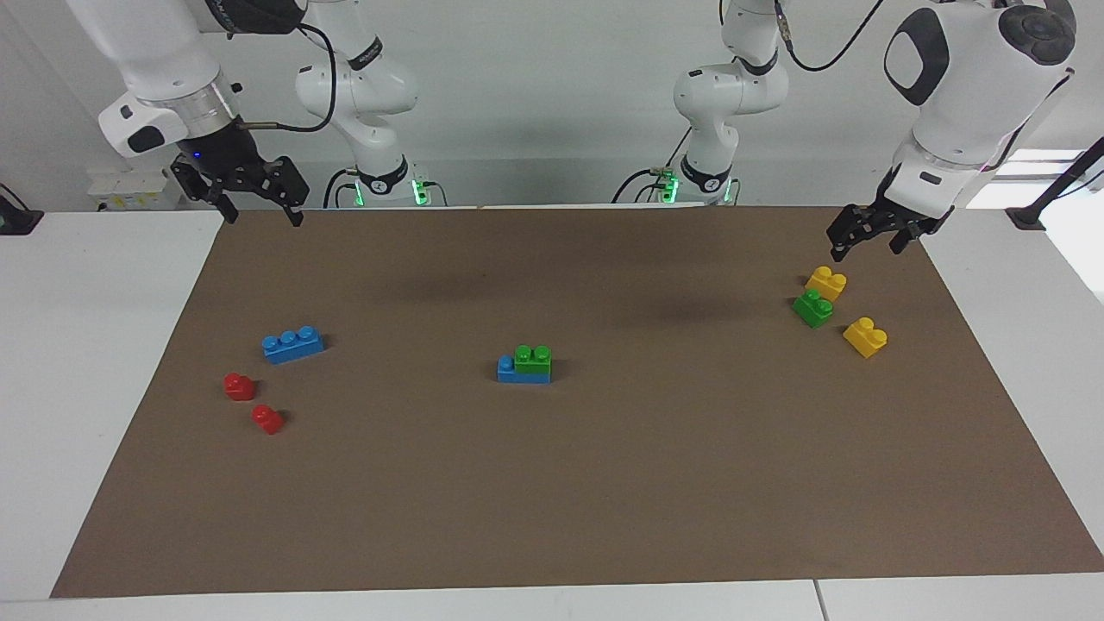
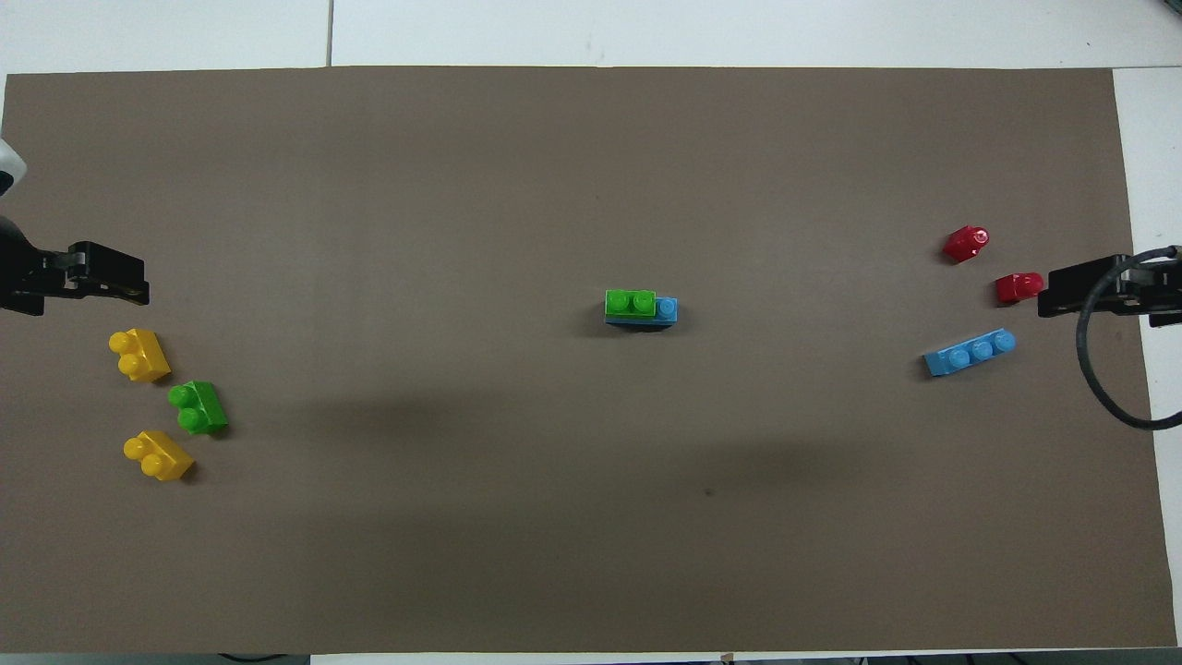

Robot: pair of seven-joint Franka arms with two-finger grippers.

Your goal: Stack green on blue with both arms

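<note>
In the middle of the brown mat (image 1: 552, 500) a green brick (image 1: 533, 356) sits on a blue brick (image 1: 509, 371), leaving one blue stud bare; the stack also shows in the overhead view (image 2: 631, 303). A second blue brick (image 1: 293, 343) (image 2: 970, 353) lies alone toward the right arm's end. A second green brick (image 1: 813, 307) (image 2: 198, 407) lies between two yellow bricks at the left arm's end. My right gripper (image 1: 260, 216) (image 2: 1062, 286) hangs open and empty over the mat's edge at its own end. My left gripper (image 1: 865, 248) (image 2: 111, 274) hangs open and empty above the yellow bricks.
Two yellow bricks (image 1: 826, 282) (image 1: 865, 336) flank the loose green brick. Two small red bricks (image 1: 239, 385) (image 1: 267, 419) lie farther from the robots than the loose blue brick. White tabletop (image 1: 86, 345) borders the mat.
</note>
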